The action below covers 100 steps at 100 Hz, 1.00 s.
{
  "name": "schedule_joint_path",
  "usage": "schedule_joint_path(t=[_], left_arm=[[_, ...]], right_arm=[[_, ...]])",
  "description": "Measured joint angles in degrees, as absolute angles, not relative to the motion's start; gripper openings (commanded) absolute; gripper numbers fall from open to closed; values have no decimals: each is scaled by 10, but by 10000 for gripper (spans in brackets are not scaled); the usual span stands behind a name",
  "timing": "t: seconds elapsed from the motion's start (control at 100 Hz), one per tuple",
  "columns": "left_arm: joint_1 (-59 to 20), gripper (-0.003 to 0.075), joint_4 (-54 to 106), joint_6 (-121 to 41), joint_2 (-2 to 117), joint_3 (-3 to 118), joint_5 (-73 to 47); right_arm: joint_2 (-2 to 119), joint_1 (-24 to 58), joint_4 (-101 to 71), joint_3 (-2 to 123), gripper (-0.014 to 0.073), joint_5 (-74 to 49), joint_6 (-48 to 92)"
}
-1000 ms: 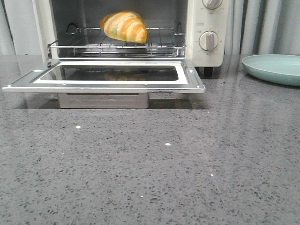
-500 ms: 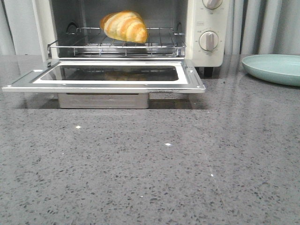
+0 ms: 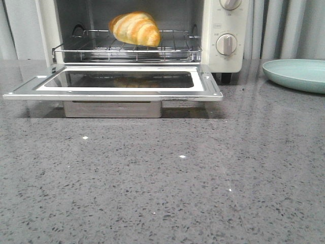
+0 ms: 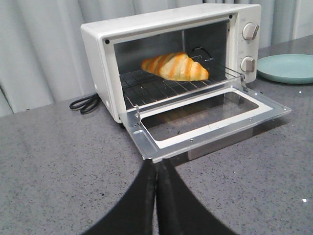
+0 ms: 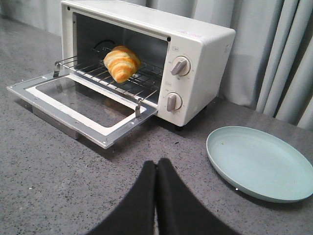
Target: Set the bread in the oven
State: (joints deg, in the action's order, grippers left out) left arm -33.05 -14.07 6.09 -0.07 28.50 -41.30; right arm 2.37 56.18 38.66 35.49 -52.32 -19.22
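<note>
Bread (image 3: 135, 28) lies on the oven (image 5: 195, 63) rack; door down, so heat would escape; left gripper (image 4: 156, 169) and right gripper (image 5: 156, 169) pressed closed, empty

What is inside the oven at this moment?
The bread lies on the wire rack inside the oven, whose door hangs open. Nothing else shows on the rack; the floor beneath it is mostly hidden.
</note>
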Motion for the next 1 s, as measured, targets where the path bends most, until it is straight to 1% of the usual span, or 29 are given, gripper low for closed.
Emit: schedule_joint_path(t=[0.17, 0.26, 0.37, 0.54, 0.63, 0.73, 0.82, 0.94, 1.0], left_arm=[[-330, -21, -140, 61, -1, 275, -413], [-330, -21, -153, 23, -1, 269, -412], [-320, -21, -96, -26, -1, 250, -404], [-264, -21, -15, -55, -1, 227, -399], [-226, -21, 27, -59, -1, 215, -375], [-180, -21, 42, -73, -1, 189, -321], [-146, -21, 45, -110, -1, 148, -243], [-124, -22, 46, -128, -1, 72, -123], [-120, -22, 48, -128, -1, 41, -83]], right_arm=[[24, 562, 387, 355, -57, -524, -192], [24, 562, 387, 355, -57, -524, -192], [23, 562, 387, 355, -57, -524, -192], [23, 562, 387, 355, -57, -525, -193], [23, 562, 387, 355, -57, -525, -193], [23, 562, 387, 355, -57, -525, -193], [23, 562, 387, 355, -57, -525, -193], [23, 562, 387, 355, -57, -525, -193], [23, 562, 387, 355, -57, -525, -193]])
